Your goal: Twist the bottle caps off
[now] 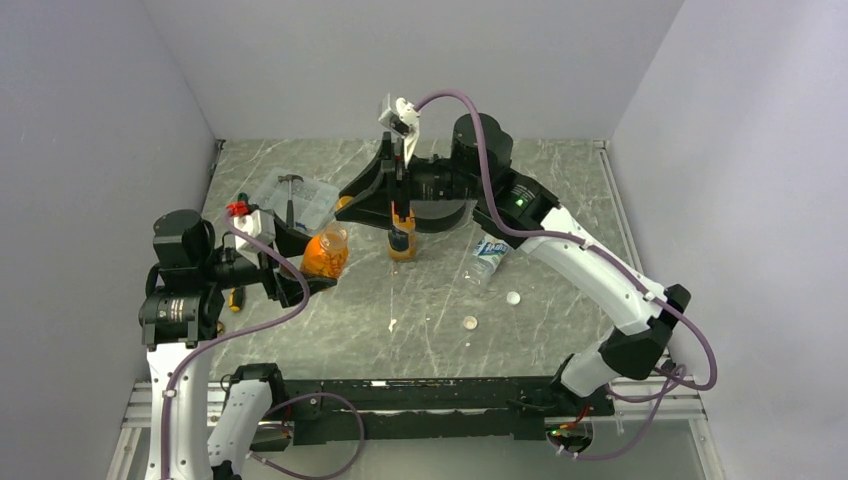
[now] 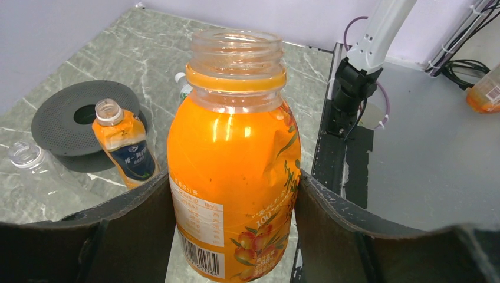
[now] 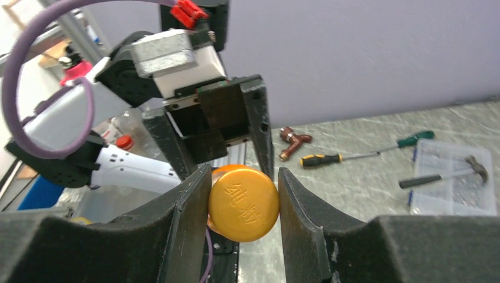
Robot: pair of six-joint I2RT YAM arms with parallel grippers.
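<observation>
- The orange cap [image 3: 243,203] is off its bottle. The right fingers [image 3: 183,227] are clamped on its sides and hold it up off the surface [image 1: 420,300].
- The stubby bottle [image 2: 233,147] that it seems to belong to is open-necked and empty. The left fingers [image 2: 135,230] grip its body at the left of the surface.
- The tall bottle [image 1: 402,240] stands mid-surface and the clear bottle [image 1: 487,255] lies on its side to the right. The left wrist view shows the tall one's neck bare, but a white cap still on the clear one.
- Two white caps [image 1: 513,297] lie loose near the clear bottle, apart from each other.
- Step, as I judge it: this cap is free, but the clear bottle is still capped, so the unscrewing isn't finished.
- The next move calls for lowering the cap to a bare patch and parting the right fingers. The stubby bottle need not stay upright meanwhile — open and empty, it has nothing to spill.
</observation>
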